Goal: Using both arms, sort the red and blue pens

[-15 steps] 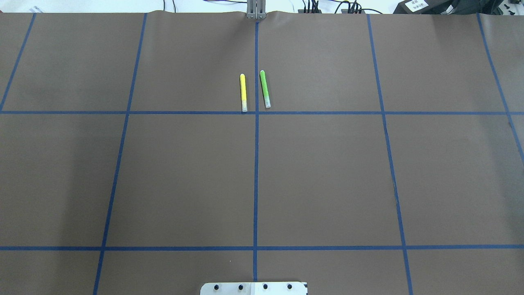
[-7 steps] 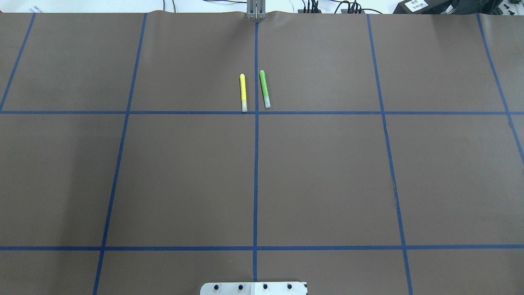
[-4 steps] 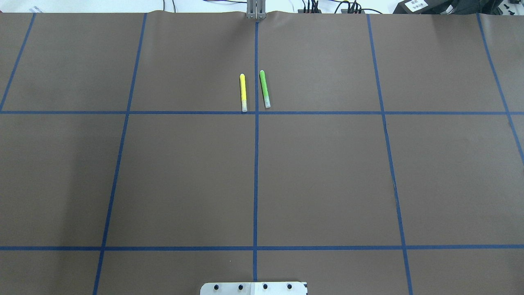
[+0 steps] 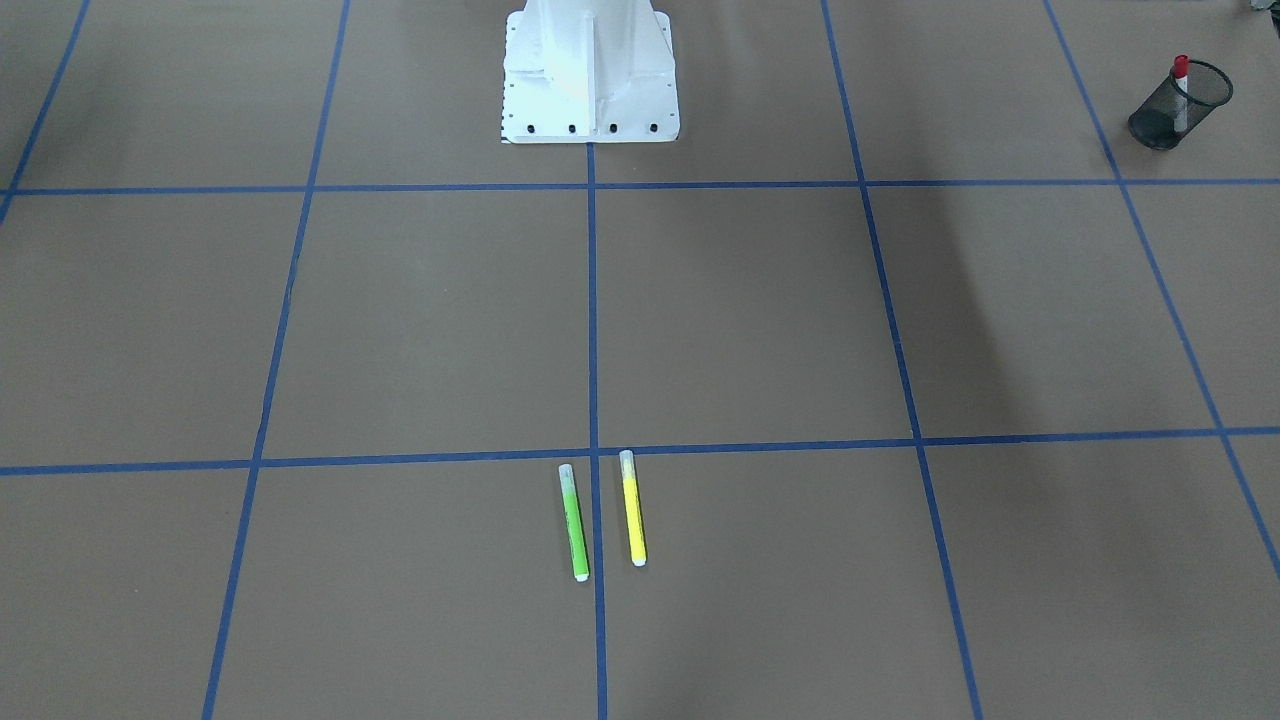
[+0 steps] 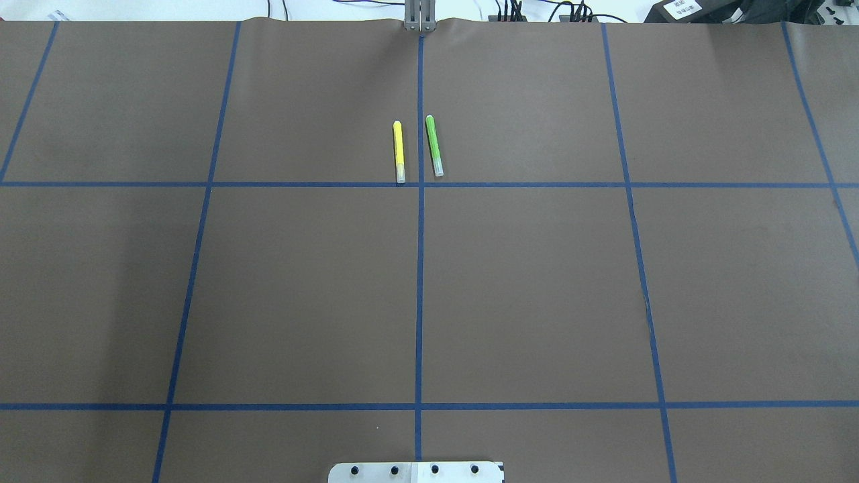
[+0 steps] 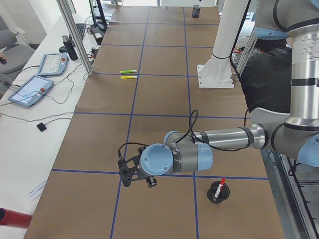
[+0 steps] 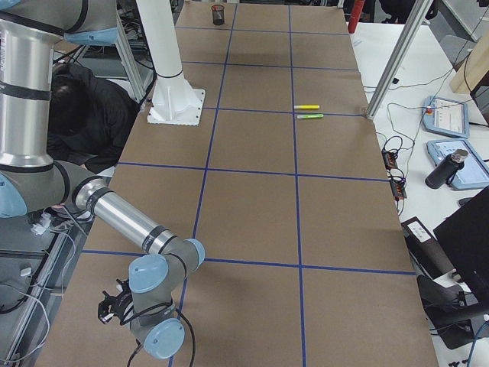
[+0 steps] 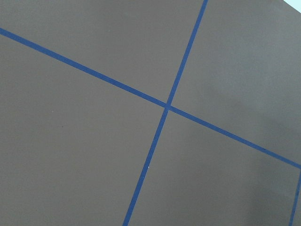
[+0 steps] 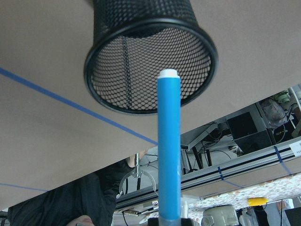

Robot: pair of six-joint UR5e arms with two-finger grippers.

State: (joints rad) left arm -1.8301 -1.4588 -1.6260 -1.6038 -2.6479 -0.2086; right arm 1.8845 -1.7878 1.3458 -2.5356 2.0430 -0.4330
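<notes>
While the red pen (image 4: 1181, 75) is standing in a mesh cup (image 4: 1165, 122) at two o'clock of the front-facing view, the left-side view is showing the left claw (image 6: 125, 172), which is open and empty. On the right wrist view, the right claw (image 9: 169, 222) is pinching the blue pen (image 9: 168, 141), which is pointing at twelve o'clock toward another cup (image 9: 141, 14).

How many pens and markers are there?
4. The green marker and yellow marker lie side by side on the table; the red pen stands in a mesh cup; the blue pen is in the right end effector.
</notes>
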